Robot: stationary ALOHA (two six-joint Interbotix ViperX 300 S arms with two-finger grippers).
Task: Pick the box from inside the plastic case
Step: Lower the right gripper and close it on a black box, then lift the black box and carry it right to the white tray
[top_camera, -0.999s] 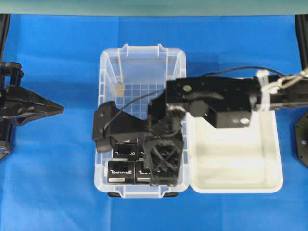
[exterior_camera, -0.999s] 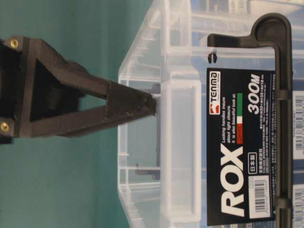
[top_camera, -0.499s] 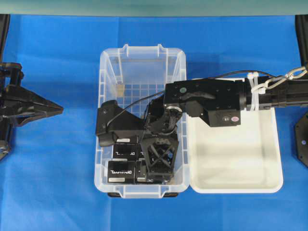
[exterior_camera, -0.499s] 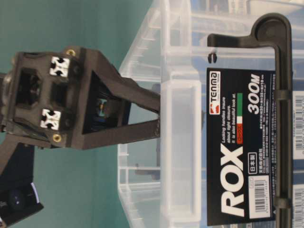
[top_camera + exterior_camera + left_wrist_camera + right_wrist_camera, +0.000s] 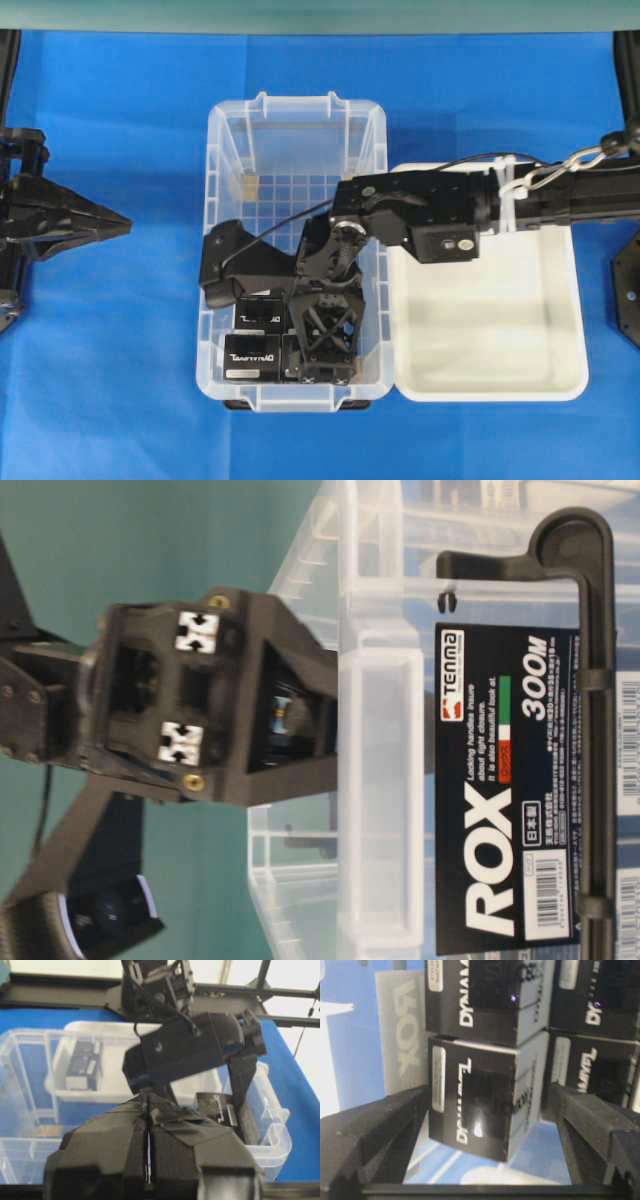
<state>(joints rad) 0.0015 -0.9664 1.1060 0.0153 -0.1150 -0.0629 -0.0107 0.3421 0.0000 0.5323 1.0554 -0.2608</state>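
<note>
Inside the plastic case (image 5: 228,130), right claw (image 5: 490,1120) spread wide, straddling one black box (image 5: 477,1105), contact unclear. Left claw (image 5: 118,226) closed, apart, over blue bench (image 5: 110,380).

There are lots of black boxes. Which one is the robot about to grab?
Find the clear plastic case in the middle of the blue table, left of the white tray. Black boxes cluster at its near end. The box to grab is the one sitting between the fingers of the open right tool, not yet squeezed.
</note>
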